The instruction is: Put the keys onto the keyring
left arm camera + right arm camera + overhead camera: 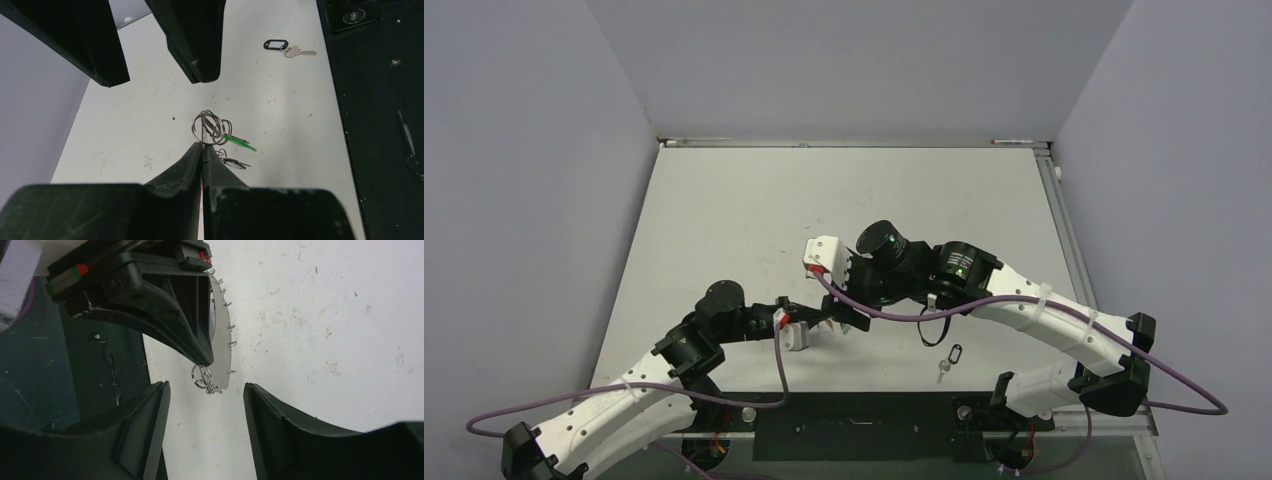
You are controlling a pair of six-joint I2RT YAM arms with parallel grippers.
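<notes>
My left gripper [202,145] is shut on the keyring [210,127], a bunch of thin silver wire loops standing just past its fingertips above the table. Two keys hang from it: a green-headed key [240,142] and a darker key [234,162] below. My right gripper [205,387] is open and faces the keyring [199,375] from close by, with nothing between its fingers [199,45]. In the top view the left gripper [829,318] and right gripper [852,300] meet near the table's middle front. Another key with a black tag [950,358] lies loose on the table; the left wrist view shows the black tag [276,45] too.
A black base plate [385,125] runs along the table's near edge beside the arms. A purple cable [894,315] loops over the right arm close to both grippers. Grey walls enclose the white table [844,190] on three sides.
</notes>
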